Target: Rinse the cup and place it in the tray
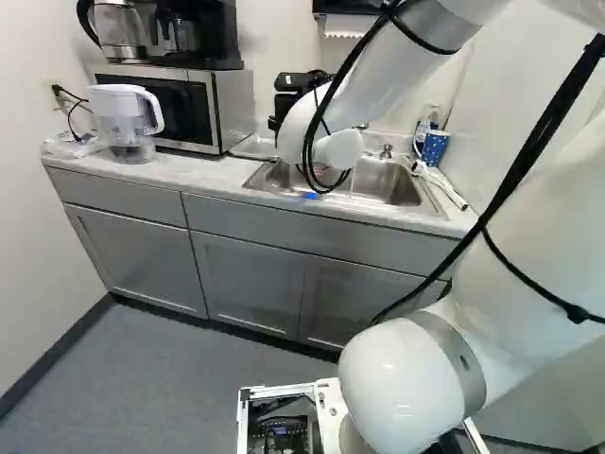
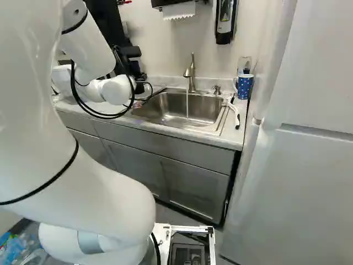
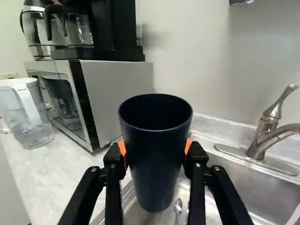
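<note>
Dark navy cup [image 3: 155, 159]; polka-dotted blue mug [image 2: 245, 86].

Smooth matt dark cup [image 3: 154, 164], brushed metal sink [image 2: 207, 107], satin metal faucet [image 3: 269, 123], clear plastic pitcher [image 3: 32, 129], glossy white arm [image 1: 402, 383]

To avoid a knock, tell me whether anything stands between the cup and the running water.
Nothing visible does. The hand holds the cup, with open space between it and the stream below the faucet; the spoon lies lower, in the tray.

Two views from behind, one wrist-close, sink [image 2: 165, 105] common
</note>
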`<state>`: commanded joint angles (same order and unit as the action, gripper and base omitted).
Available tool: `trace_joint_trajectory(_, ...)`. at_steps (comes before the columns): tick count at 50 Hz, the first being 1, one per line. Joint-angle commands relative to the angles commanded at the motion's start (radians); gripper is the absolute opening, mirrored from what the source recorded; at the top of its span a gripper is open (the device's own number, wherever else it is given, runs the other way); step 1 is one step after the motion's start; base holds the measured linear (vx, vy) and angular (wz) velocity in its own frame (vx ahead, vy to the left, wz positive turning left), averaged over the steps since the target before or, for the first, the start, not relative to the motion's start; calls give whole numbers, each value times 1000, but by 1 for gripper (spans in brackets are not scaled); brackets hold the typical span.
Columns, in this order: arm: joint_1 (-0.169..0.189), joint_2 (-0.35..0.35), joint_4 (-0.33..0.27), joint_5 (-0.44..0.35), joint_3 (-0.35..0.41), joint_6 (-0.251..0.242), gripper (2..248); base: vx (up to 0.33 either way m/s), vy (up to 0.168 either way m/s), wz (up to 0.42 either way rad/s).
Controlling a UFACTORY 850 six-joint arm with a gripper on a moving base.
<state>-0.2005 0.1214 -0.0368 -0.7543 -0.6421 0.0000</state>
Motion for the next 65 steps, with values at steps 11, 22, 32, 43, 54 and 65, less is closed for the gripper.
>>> trace_joint_trajectory(11, 37, -10, 0, 0, -9, 0, 126, 0, 0, 0)
trace_joint_trajectory(22, 73, -21, 0, 0, -20, 0, 126, 0, 0, 0)
trace_joint_trajectory(32, 105, -38, 0, 0, -29, 0, 126, 0, 0, 0)
trace_joint_trajectory(43, 140, -71, 0, 0, -39, 0, 126, 0, 0, 0)
trace_joint_trajectory(54, 175, -99, 0, 0, -43, 0, 126, 0, 0, 0)
trace_joint_trajectory(65, 208, -115, 0, -4, -33, 0, 126, 0, 0, 0)
